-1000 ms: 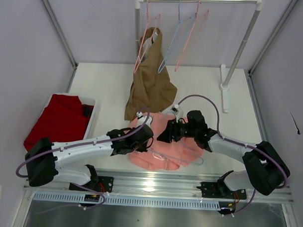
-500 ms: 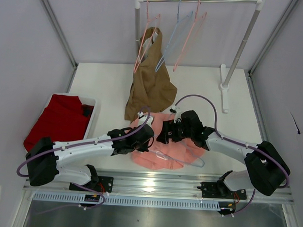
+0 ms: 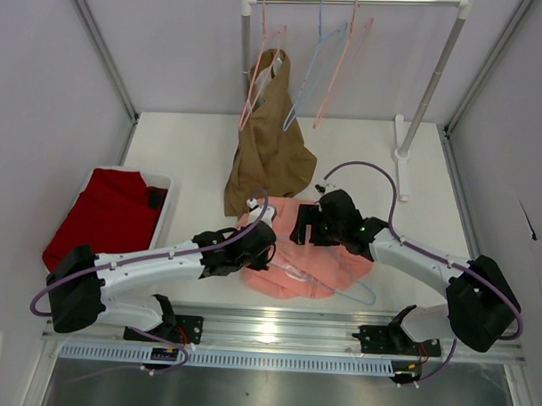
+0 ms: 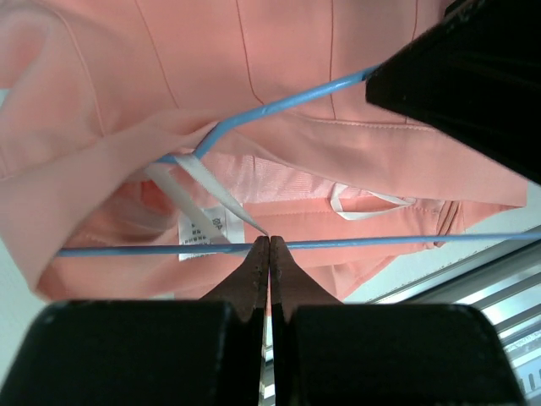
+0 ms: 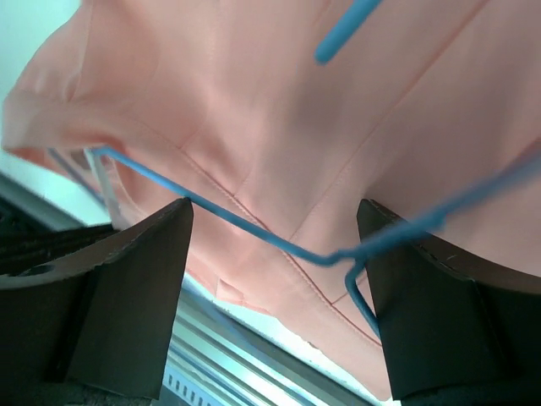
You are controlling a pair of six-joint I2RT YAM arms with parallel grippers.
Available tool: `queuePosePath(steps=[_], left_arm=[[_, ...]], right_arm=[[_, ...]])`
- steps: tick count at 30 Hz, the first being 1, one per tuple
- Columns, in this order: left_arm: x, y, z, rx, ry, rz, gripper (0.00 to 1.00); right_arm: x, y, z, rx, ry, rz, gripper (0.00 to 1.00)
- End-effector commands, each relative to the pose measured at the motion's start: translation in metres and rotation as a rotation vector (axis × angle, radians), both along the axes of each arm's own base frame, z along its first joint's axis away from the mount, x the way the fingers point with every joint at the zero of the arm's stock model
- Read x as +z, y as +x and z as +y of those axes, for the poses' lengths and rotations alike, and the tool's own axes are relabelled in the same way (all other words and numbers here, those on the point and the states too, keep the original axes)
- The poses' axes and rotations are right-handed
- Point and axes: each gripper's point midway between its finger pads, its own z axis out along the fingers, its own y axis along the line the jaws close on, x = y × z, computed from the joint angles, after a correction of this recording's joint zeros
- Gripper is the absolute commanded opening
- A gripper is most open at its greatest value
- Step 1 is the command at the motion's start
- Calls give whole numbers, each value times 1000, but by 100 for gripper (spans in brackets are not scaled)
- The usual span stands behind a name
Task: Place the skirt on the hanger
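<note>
The salmon-pink skirt (image 3: 327,258) lies crumpled on the table in front of both arms. The pale-blue hanger (image 3: 344,290) lies on it, one corner reaching toward the front edge. My left gripper (image 3: 268,249) is shut at the skirt's left side. In the left wrist view its tips (image 4: 269,243) pinch a white ribbon loop (image 4: 207,188) of the skirt (image 4: 279,68), right at the hanger's straight wire (image 4: 380,244). My right gripper (image 3: 304,229) hangs open above the skirt. Its fingers (image 5: 127,296) stand wide apart with the hanger's wire and hook bend (image 5: 355,271) between them, untouched, over the skirt (image 5: 254,110).
A brown garment (image 3: 268,158) hangs from the rail behind the skirt, beside pink hangers (image 3: 342,72) and another pale-blue hanger (image 3: 306,79). The rack's post (image 3: 431,84) stands at the back right. A white bin (image 3: 165,183) with dark red cloth (image 3: 106,215) sits on the left.
My right gripper opened wide and drew back to the right. The skirt settled and spread rightward, and the hanger slid toward the front right. The left gripper stayed shut in place.
</note>
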Motion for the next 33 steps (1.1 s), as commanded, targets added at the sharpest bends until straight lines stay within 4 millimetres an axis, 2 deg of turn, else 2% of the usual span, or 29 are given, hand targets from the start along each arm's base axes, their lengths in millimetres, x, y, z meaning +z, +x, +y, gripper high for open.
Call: queuePosePath(steps=[1,4,8,14,20,21,23,24,26,27,33], left_arm=[[15,1,-14,-7,-74,-13,0],[15,1,-16,-13,-82,-12,0],[16,1,-18,-18,-89,-14,0],[16,0,-17,-22,-90,-17,0],[17,-2,-18,-29,-104,-15,0],[17,-2,-18,-30,-103,-13,0],[17,-2,-18,-30,-104,-14,0],[17,-2,-17,-30,-104,-14,0],[18,-2,-17,-29,-105,-15,0],[20,-2,-17,-28,-108,-19,0],[19,-3,-17,-29,-106,-14,0]], right_arm=[[15,17,-20,-149,-81,-37,81],[15,19,-27,-180,-119,-44,84],[8,20,-23,-168,-128,-27,88],[-6,22,-30,-202,-182,-2,80],[-9,25,-25,-206,-178,1,55],[-6,27,-22,-202,-173,-5,44],[-6,28,-20,-196,-181,-5,32],[-3,27,-19,-189,-184,-7,22],[6,28,-15,-179,-183,-32,11],[9,27,-16,-174,-186,-35,1],[33,22,-4,-128,-146,-87,0]])
